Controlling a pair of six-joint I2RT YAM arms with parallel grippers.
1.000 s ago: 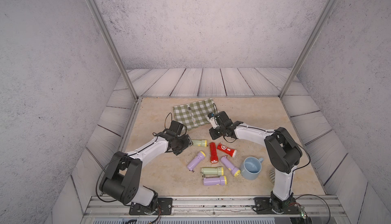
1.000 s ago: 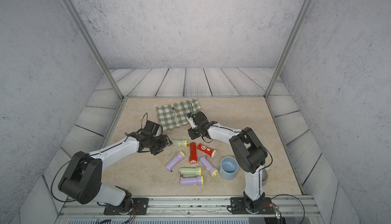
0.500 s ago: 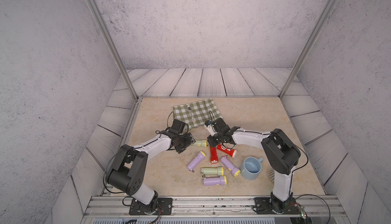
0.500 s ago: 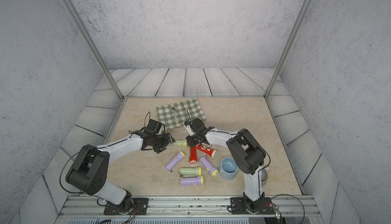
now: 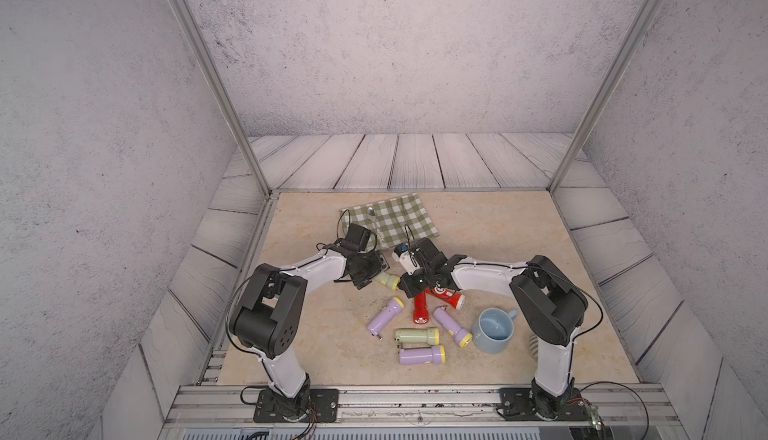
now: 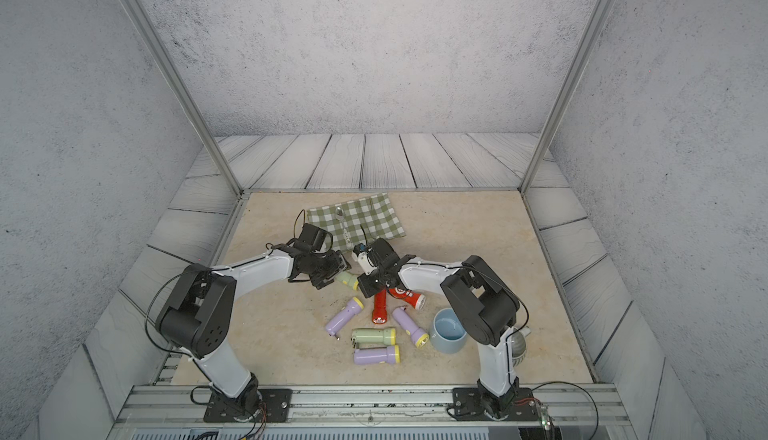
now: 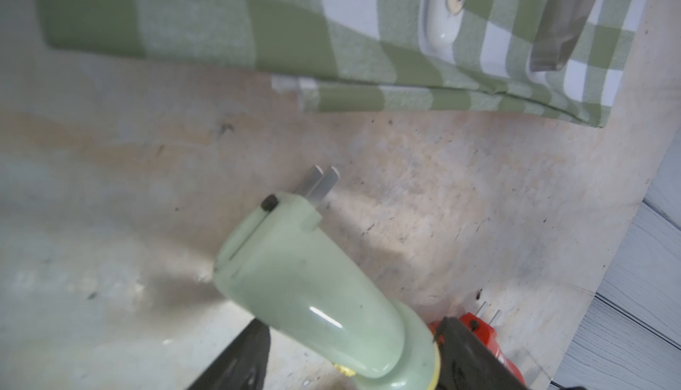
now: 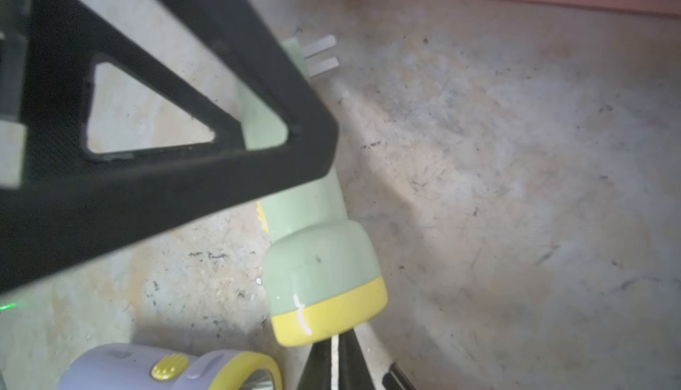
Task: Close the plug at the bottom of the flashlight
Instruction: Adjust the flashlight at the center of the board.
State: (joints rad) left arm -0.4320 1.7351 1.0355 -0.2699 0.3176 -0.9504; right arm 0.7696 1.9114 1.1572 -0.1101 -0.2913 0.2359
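left arm [image 5: 316,269], right arm [image 5: 484,277]: white link shells, black joint housings, black cables looped outside. Black base plates [image 5: 324,396] with silver screws, bottom of frame. left gripper [image 7: 353,355] and right gripper [image 8: 333,362]: black.

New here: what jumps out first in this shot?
Both arms meet mid-table over a pale green flashlight, between the left gripper's open fingers, its plug prongs sticking out, the shut right gripper by its yellow head. Six more flashlights lie nearer the bases, beside a blue mug.

No readable lettering, cartoon face on white spoon handle [image 7: 440,19], white mark on red flashlight [image 5: 451,297] illegible
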